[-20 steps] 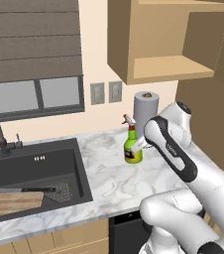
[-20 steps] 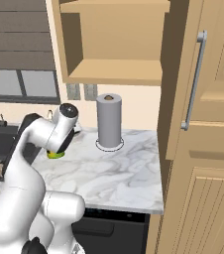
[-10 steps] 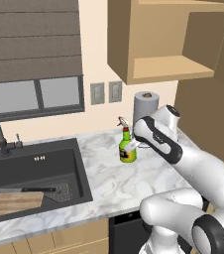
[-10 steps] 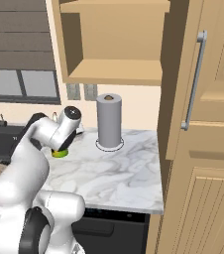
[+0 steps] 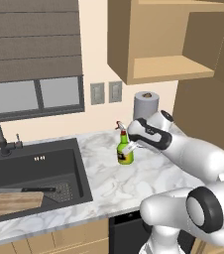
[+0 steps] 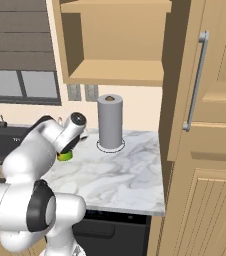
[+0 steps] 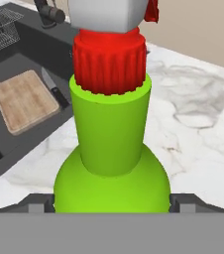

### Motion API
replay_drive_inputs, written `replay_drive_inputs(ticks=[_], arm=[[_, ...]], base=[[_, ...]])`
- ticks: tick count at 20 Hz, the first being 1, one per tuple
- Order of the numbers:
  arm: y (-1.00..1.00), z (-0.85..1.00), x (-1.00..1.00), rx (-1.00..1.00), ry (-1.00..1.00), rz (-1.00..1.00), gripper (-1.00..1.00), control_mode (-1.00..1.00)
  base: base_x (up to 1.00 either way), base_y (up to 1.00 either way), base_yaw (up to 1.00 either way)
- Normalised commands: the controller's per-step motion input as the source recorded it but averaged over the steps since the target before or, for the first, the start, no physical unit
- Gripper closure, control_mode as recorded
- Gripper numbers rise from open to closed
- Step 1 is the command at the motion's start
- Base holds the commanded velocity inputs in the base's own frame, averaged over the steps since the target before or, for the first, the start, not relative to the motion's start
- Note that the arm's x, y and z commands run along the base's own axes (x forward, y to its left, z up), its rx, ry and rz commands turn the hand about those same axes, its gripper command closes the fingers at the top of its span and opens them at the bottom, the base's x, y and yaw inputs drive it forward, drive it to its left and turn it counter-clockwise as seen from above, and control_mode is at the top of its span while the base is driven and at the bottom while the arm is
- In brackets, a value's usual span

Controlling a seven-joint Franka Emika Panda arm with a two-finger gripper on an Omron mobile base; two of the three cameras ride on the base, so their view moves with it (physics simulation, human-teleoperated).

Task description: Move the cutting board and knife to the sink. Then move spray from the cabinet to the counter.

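1. No readable writing here: the spray point(image 5: 125, 150) carries a yellow label, but its lettering is too small to make out.
2. Count: one spray, one cutting board point(image 5: 11, 204), one knife point(image 5: 22, 189), one paper towel roll point(image 6: 109, 121), two wall plates point(image 5: 105, 92).
3. The spray is held upright over the counter point(image 5: 148, 173), at about 3 o'clock from the sink point(image 5: 20, 168) in the left base view.
4. Cutting board and knife both lie in the sink, the knife along the board's far edge.
5. The arm reaches across, bent at the elbow, wrist pointing toward the sink side.
6. The end effector point(image 5: 129, 147) sits right at the bottle, jaws closed on its green body; in the hand view the finger tips flank it at 8 and 4 o'clock, gripping it.
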Motion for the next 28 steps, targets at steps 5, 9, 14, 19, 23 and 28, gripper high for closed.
replay_drive_inputs(ticks=[5, 9, 14, 19, 23, 28], arm=[[0.0, -0.28, 0.0, 0.0, 0.0, 0.0, 1.0, -1.0], [0.0, -0.09, 0.0, 0.0, 0.0, 0.0, 1.0, -1.0], [0.0, -0.06, 0.0, 0.07, 0.0, 0.0, 1.0, -1.0], [0.0, -0.08, 0.0, 0.11, 0.0, 0.0, 1.0, -1.0], [0.0, -0.25, 0.0, 0.07, 0.0, 0.0, 1.0, -1.0], [0.01, -0.27, 0.0, 0.0, 0.0, 0.0, 1.0, -1.0]], base=[[0.0, 0.0, 0.0], [0.0, 0.0, 0.0], [0.0, 0.0, 0.0], [0.0, 0.0, 0.0], [0.0, 0.0, 0.0], [0.0, 0.0, 0.0]])
